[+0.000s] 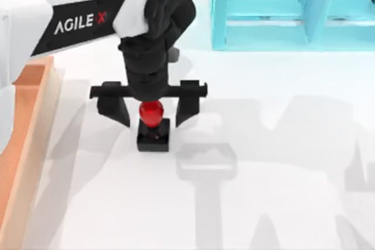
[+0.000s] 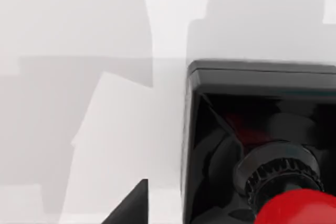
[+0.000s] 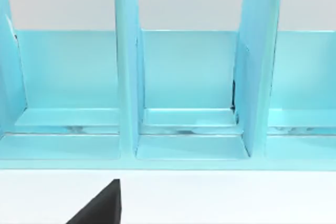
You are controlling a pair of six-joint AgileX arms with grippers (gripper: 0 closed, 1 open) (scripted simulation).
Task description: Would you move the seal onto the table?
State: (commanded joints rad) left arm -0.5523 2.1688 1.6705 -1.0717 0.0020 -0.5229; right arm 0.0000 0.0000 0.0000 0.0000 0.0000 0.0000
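Red-knobbed and black-based, the seal [image 1: 153,126] stands upright on the white table [image 1: 281,168], left of centre. Directly above it hangs the left gripper [image 1: 151,113], its fingers [image 1: 113,111] spread wide to either side of the knob, touching nothing. That arm hides the knob's far side. An orange-brown tray [image 1: 29,121] lies left; a turquoise shelf unit [image 1: 281,10] stands far right.

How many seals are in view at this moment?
1. The seal stands upright on the white table, left of centre, directly under the left gripper, whose open fingers sit either side of its red knob. The left arm could hide another.
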